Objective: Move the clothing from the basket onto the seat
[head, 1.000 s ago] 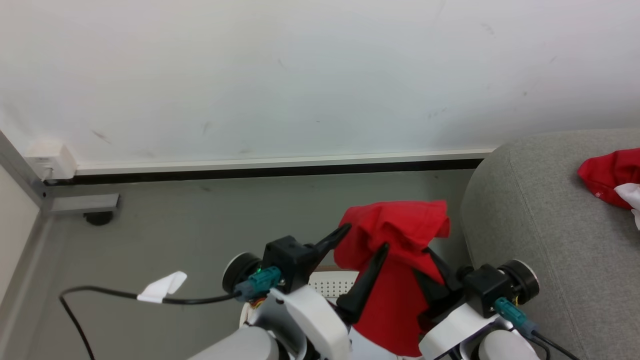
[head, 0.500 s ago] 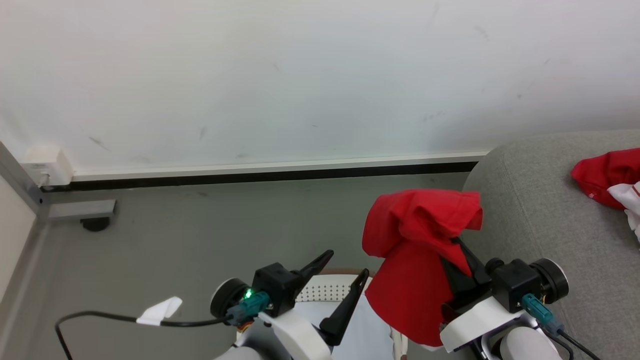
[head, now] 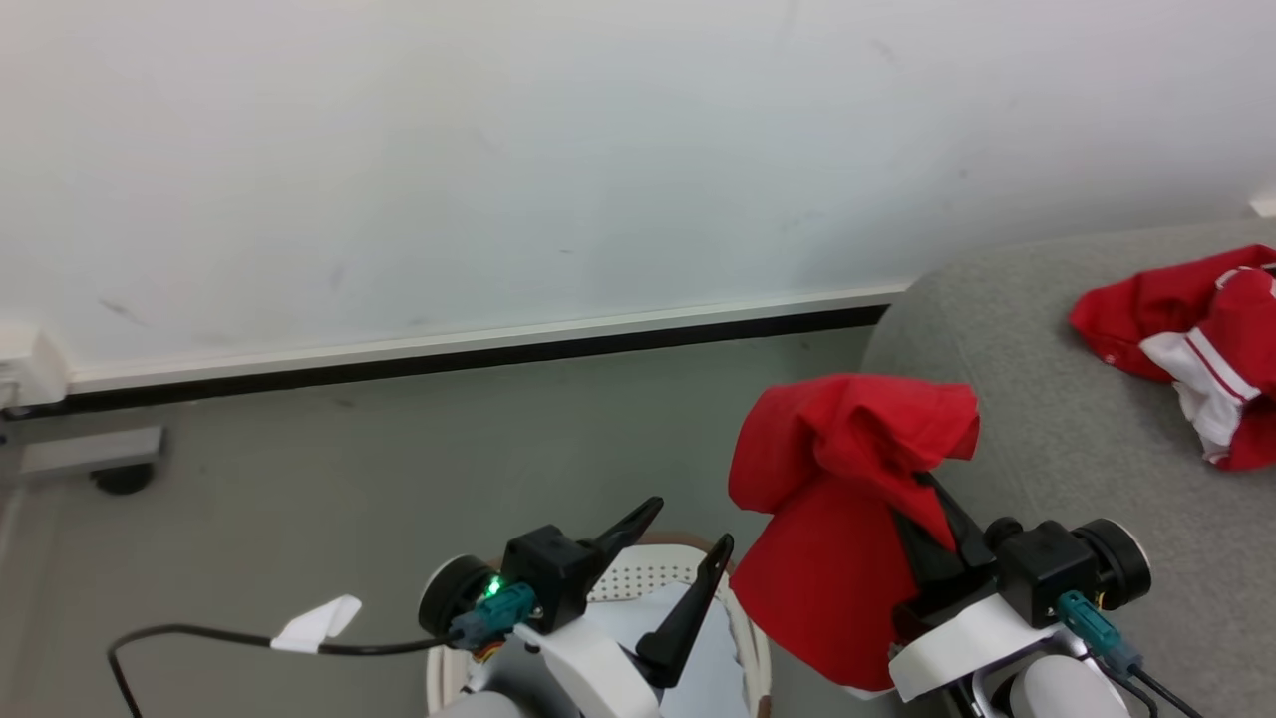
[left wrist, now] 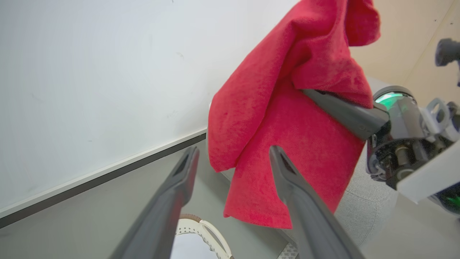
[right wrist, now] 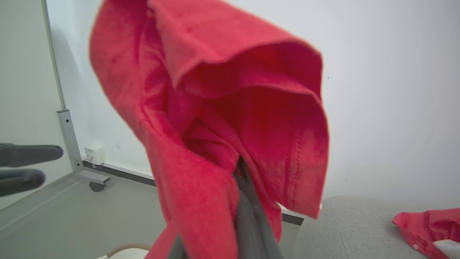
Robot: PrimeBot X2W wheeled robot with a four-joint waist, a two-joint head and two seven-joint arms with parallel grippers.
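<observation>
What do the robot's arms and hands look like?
White shells over pale grey forearms. The left hand and right hand each have long dark tapering fingers on a black block, a round black wrist joint and a teal connector. Black cable on the left.

Wall (head: 498, 150): white, matt, faintly scuffed. Skirting (head: 449, 345): white strip over black band. Floor (head: 299, 479): plain grey. Left corner: white socket box (right wrist: 94, 154); grey metal post (right wrist: 68, 140) on dark caster (right wrist: 96, 186).
</observation>
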